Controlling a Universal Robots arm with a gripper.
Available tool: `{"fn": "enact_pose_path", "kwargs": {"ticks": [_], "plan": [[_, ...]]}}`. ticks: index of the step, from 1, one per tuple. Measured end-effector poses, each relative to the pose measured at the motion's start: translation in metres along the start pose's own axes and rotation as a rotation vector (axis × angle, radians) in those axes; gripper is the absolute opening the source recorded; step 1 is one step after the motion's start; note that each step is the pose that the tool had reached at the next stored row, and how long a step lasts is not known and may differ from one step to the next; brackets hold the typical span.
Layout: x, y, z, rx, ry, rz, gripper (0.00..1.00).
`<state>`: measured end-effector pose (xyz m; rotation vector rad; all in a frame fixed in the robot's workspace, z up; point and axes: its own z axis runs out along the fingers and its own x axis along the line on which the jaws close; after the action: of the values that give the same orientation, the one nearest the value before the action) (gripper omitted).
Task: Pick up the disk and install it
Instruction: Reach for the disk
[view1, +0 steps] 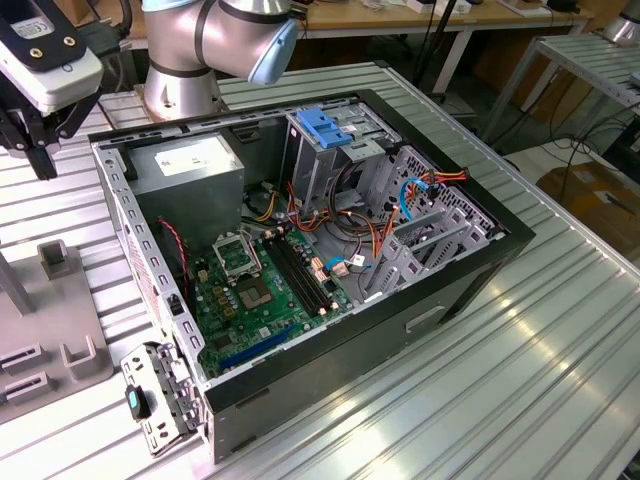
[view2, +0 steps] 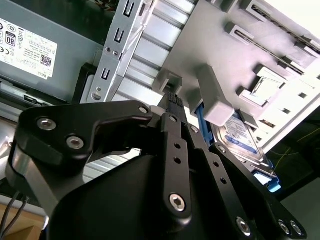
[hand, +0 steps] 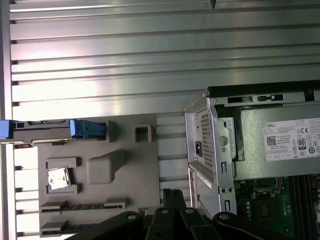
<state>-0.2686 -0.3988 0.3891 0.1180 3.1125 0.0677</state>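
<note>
The disk (view2: 241, 136) stands on edge in a slot of a grey holder (view2: 220, 45) on the table, its silver face with a white-and-blue label and its blue rail (hand: 88, 129) showing. In the first wrist view the disk (hand: 45, 125) appears edge-on. My gripper (view2: 172, 100) hangs above the holder, a short way from the disk and not touching it. Its black fingers meet at the tips with nothing between them. In the exterior view the gripper (view1: 43, 160) is at the far left, outside the computer case. It also shows in the first wrist view, gripper (hand: 172, 197).
An open computer case (view1: 470, 270) lies on the slatted metal table (view1: 560, 380). Inside are a grey power-supply box (view1: 190, 165), a green motherboard (view1: 260, 295), a metal cage topped by a blue bracket (view1: 325, 125) and loose cables. The grey holder (view1: 60, 340) lies at the exterior view's left.
</note>
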Motion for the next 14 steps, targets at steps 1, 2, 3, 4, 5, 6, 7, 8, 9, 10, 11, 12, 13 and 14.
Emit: {"fn": "enact_pose_path", "kwargs": {"ticks": [1,2,3,4,5,6,7,8,9,10,11,12,13,14], "plan": [[0.0005,0.0000,0.0000,0.0000,0.0000,0.000,0.11],[0.0012,-0.0001,0.0000,0.0000,0.0000,0.000,0.11],[0.0018,-0.0001,0.0000,0.0000,0.0000,0.000,0.11],[0.0029,-0.0002,-0.0001,0.0000,0.0000,0.000,0.11],[0.0037,-0.0003,0.0000,0.0000,0.0000,0.000,0.11],[0.0047,-0.0004,0.0000,0.0000,0.0000,0.000,0.11],[0.0054,-0.0004,-0.0001,0.0001,0.0001,0.000,0.11],[0.0068,-0.0005,-0.0001,0.0000,0.0000,0.000,0.11],[0.0077,-0.0006,-0.0001,0.0000,0.0000,0.000,0.11],[0.0087,-0.0007,-0.0001,0.0000,0.0000,0.000,0.11],[0.0091,-0.0007,-0.0001,0.0000,0.0000,0.000,0.11],[0.0095,-0.0007,-0.0001,0.0000,0.0000,0.000,0.11],[0.0098,-0.0008,-0.0001,0.0000,0.0000,0.000,0.11],[0.0099,-0.0008,-0.0001,0.0001,0.0001,0.000,0.11]]}}
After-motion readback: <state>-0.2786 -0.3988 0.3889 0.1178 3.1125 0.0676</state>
